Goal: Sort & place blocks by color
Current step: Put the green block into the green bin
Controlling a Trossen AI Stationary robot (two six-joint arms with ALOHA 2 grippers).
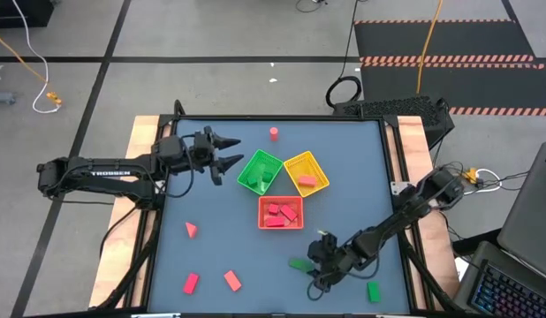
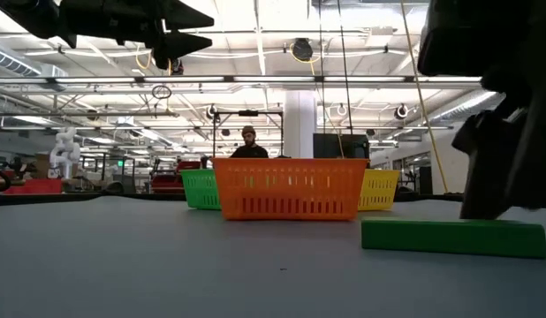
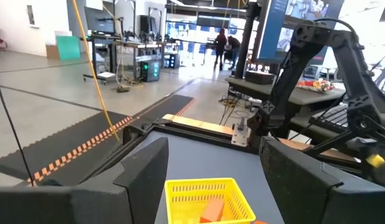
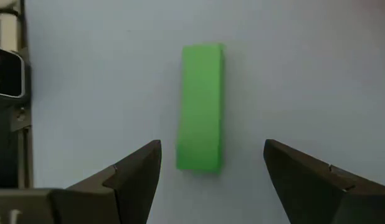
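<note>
Blocks lie scattered over the dark blue table [image 1: 220, 252] and in three mesh trays at its middle. The only writing that can be read is the white word TROSSEN along the left arm [image 1: 103, 173] in the high view.

The right claw [image 1: 310, 265] hangs low near the table's front edge with its two fingers spread wide, holding nothing. A long green block [image 4: 201, 106] lies flat on the table just beyond the fingertips, lined up with the gap between them and touching neither finger [image 4: 139, 171]. The low view shows the same block as a flat green bar beside the dark bulk of that claw. A second green block [image 1: 373, 290] sits nearer the table's front right corner.

The left claw [image 1: 231, 151] hovers high beside the green tray [image 1: 246, 170], fingers likewise spread and empty. That tray holds green pieces; the yellow tray [image 1: 298, 162] next to it holds an orange one, and the red tray [image 1: 264, 203] in front of them holds several red ones.

Loose on the table are a red cylinder [image 1: 274, 133] behind the trays, a pink wedge [image 1: 192, 230] to the left, and a red brick [image 1: 191, 283] with an orange brick [image 1: 232, 281] just beside it near the front edge.
</note>
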